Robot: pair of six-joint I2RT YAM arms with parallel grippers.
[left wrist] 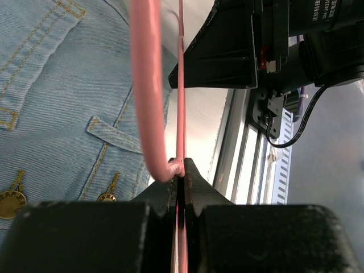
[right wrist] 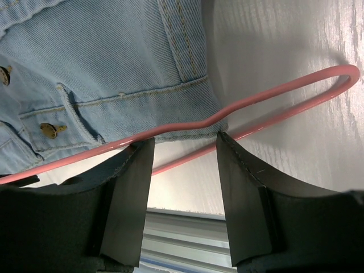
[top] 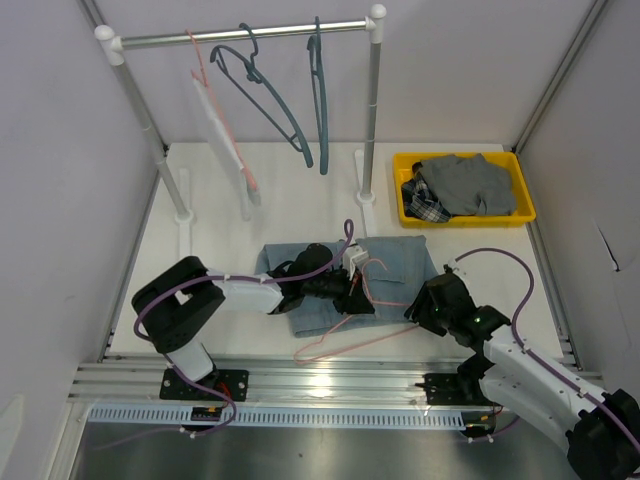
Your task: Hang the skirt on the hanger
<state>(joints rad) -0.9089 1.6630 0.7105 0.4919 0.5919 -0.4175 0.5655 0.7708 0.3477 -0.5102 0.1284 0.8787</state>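
Pinching a thin stretch of the pink hanger [left wrist: 149, 102] where a thicker bend meets it, the left gripper [left wrist: 181, 170] has its fingers closed tight on the wire, with no gap showing. The right gripper [right wrist: 183, 156] holds nothing. Its fingers stand roughly half apart, with the hanger's wavy bar running across the gap, past both fingertips, near the looped end, though whether they touch the bar cannot be told. The corner of the skirt [right wrist: 102, 62] and its waistband lie just beyond. The step in hand looks like getting the waistband onto the hanger. To do it well, the left grip should stay firm, since so thin a wire could twist. The right fingers should come down squarely and take either the bar or the denim, not both. Only the left wrist view shows the pinch itself, along with a belt loop and brass buttons. Only the right wrist view shows the open gap. The top view hides both under the arms but gives the layout. The skirt lies flat on the table [top: 300, 200] towards the front, with the hanger across it. At the back is a rail [top: 240, 38] with spare hangers, and on the right a yellow bin [top: 520, 210] of clothes.
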